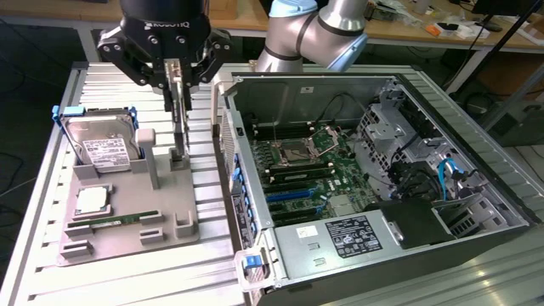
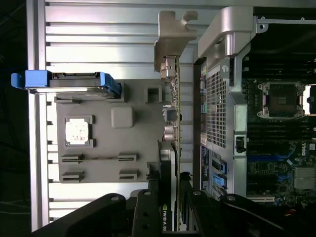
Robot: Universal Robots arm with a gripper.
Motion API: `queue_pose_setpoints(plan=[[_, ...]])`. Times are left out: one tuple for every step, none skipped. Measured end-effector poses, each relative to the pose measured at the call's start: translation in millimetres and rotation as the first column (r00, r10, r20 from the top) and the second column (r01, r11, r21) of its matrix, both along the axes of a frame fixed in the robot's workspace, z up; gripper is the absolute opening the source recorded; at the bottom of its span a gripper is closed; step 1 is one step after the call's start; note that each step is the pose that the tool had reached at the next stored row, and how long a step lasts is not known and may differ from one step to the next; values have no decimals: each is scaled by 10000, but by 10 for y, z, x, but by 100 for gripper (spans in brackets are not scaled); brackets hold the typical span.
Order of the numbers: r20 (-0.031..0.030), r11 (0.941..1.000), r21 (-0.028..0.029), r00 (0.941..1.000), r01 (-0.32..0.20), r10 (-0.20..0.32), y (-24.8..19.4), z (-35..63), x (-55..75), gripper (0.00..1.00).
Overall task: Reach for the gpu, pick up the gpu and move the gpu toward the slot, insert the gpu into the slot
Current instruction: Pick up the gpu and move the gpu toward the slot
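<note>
In the exterior view, the gripper [image 1: 175,86] is clamping the gpu [image 1: 179,124] between its jaws just outside the open computer case [image 1: 297,102], on the exterior view's left of it. The card is hanging upright and edge-on. Its lower end is sitting at a small post of the grey holder [image 1: 127,223], and whether it is lifted clear of that post cannot be told. The blue slot [image 1: 287,195] is lying inside the case on the board, well apart from the card, with the case wall standing between them. The hard drive [image 1: 100,150] is resting farther from the case than the card. In the wrist view, the gripper [image 2: 169,210] is gripping the gpu [image 2: 171,148] at the end away from its metal bracket [image 2: 173,37], and the card's long edge is running just beside the perforated rear panel of the case [image 2: 217,98]. The pick-up seems to be the step in hand. Doing it well probably means raising the card straight up and keeping it upright, so that neither the post nor the case wall is catching it.
</note>
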State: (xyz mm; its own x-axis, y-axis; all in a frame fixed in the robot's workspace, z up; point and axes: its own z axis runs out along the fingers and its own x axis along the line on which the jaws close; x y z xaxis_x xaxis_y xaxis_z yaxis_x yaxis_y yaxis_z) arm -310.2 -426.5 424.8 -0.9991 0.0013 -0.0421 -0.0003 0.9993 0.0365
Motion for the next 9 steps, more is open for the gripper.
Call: queue_pose_setpoints(plan=[[-4,10000,1,10000,0,0,0,3,43,27],[-8,10000,2,10000,0,0,0,6,82,27],[-12,10000,2,10000,0,0,0,8,117,27],[-18,10000,4,10000,0,0,0,15,158,27],[-41,10000,1,10000,-1,1,0,60,203,27],[-52,10000,2,10000,-1,1,0,125,219,27],[-65,10000,1,10000,-1,1,0,167,232,27],[-74,10000,1,10000,0,0,0,191,249,27],[-79,10000,3,10000,0,0,0,203,271,27]])
